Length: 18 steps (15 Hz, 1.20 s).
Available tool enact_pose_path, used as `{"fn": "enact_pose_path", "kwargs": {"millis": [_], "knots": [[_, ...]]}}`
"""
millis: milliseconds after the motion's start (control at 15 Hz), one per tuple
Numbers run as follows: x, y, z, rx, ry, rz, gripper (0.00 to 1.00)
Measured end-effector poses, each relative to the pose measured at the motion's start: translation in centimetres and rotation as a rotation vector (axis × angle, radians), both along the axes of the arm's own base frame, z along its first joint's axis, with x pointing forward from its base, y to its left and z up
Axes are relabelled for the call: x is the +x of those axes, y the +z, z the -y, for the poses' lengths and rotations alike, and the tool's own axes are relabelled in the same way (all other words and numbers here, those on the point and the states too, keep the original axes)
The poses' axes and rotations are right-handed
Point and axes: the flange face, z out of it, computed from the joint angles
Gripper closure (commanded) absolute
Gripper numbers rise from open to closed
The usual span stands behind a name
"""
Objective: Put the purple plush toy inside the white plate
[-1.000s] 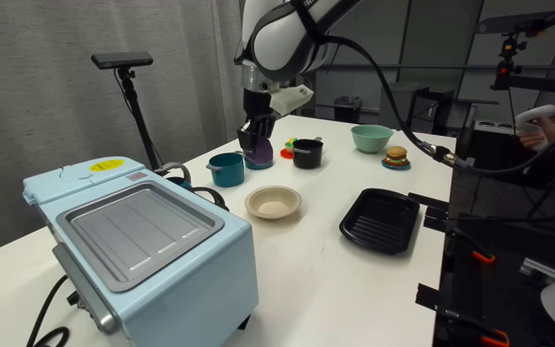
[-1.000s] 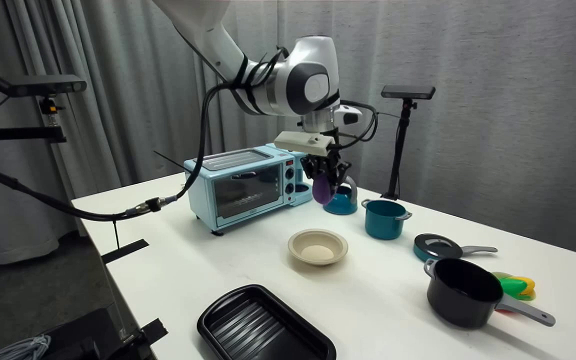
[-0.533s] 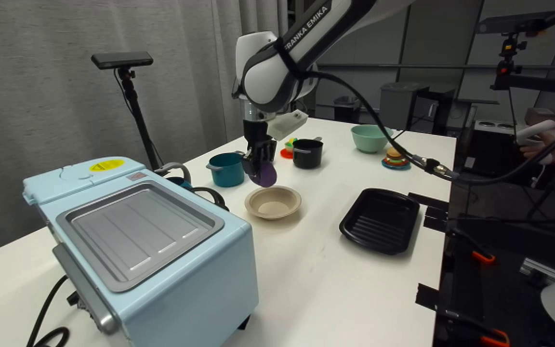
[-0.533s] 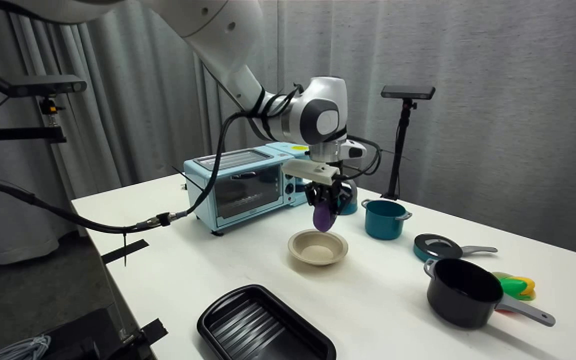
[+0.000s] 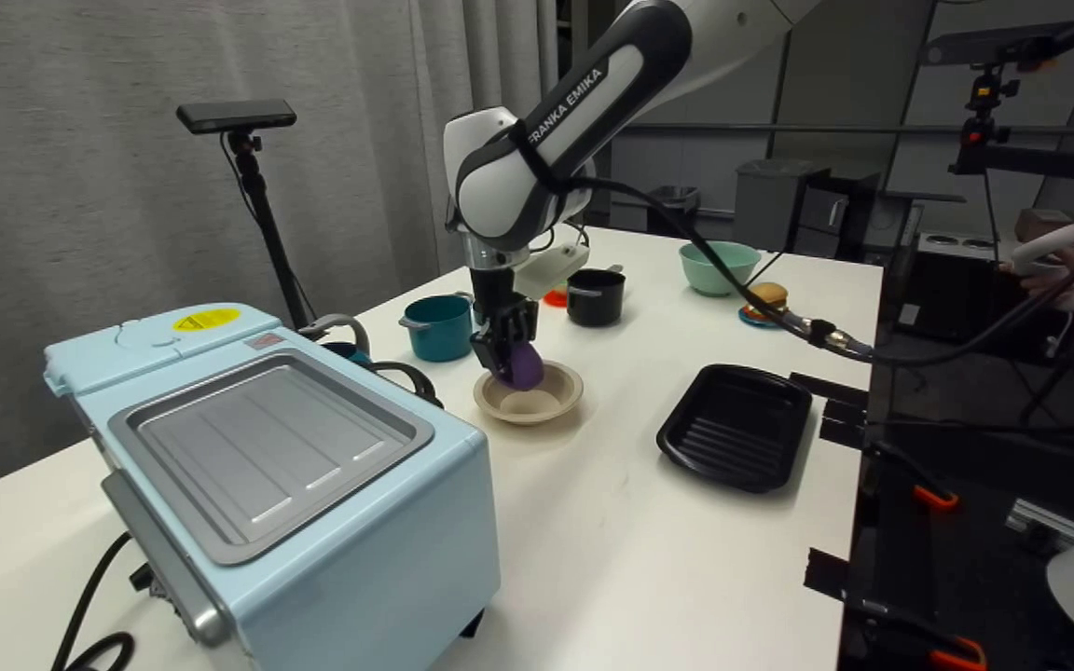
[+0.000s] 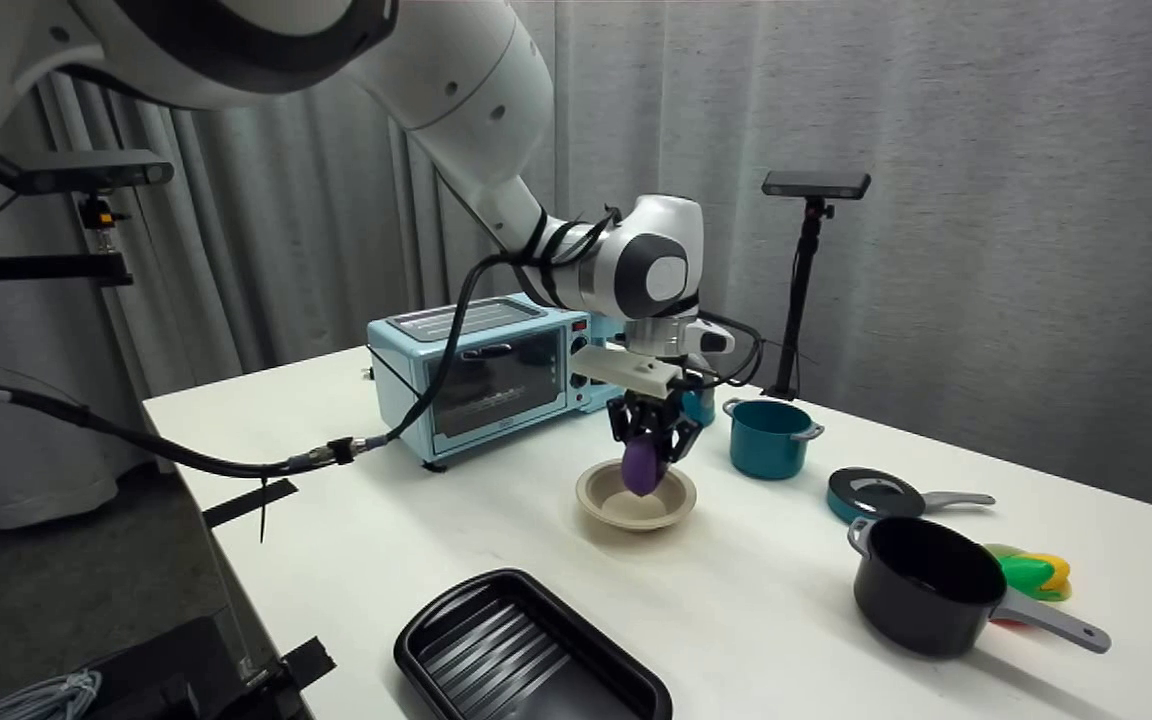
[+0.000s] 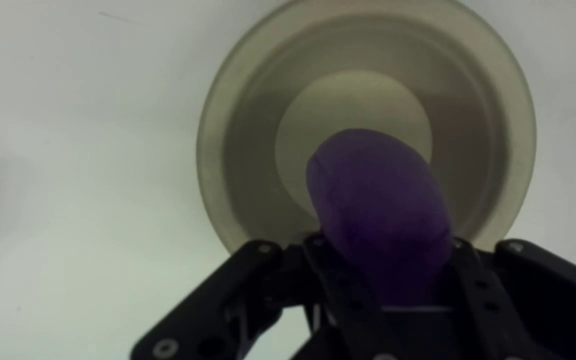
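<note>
Clamping the purple toy [image 7: 375, 185] by its sides, my gripper [image 7: 387, 244] enters from the bottom of the wrist view. The toy sits just right of the middle there, its rounded end toward the top of the frame, hiding part of the beige plate [image 7: 213, 150]. In both exterior views I hold it over the plate, near the middle of the frame; I cannot tell whether they touch. In an exterior view, a black tray [image 6: 536, 650] lies at bottom centre, a teal pot [image 6: 768, 445] stands right of centre.
</note>
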Motion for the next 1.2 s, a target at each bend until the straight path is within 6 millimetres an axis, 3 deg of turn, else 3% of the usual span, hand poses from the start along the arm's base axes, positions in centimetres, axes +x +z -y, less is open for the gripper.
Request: {"fn": "enact_pose_path", "kwargs": {"millis": [267,400,1000,1200], "knots": [[0.1,0.1,0.0,-0.001,-0.001,-0.011,0.10],[0.2,0.4,0.2,-0.001,-0.003,-0.006,0.00],[0.2,4.5,2.0,0.002,-0.004,0.045,0.00],[-0.1,5.0,2.3,0.002,-0.003,0.047,0.00]]}}
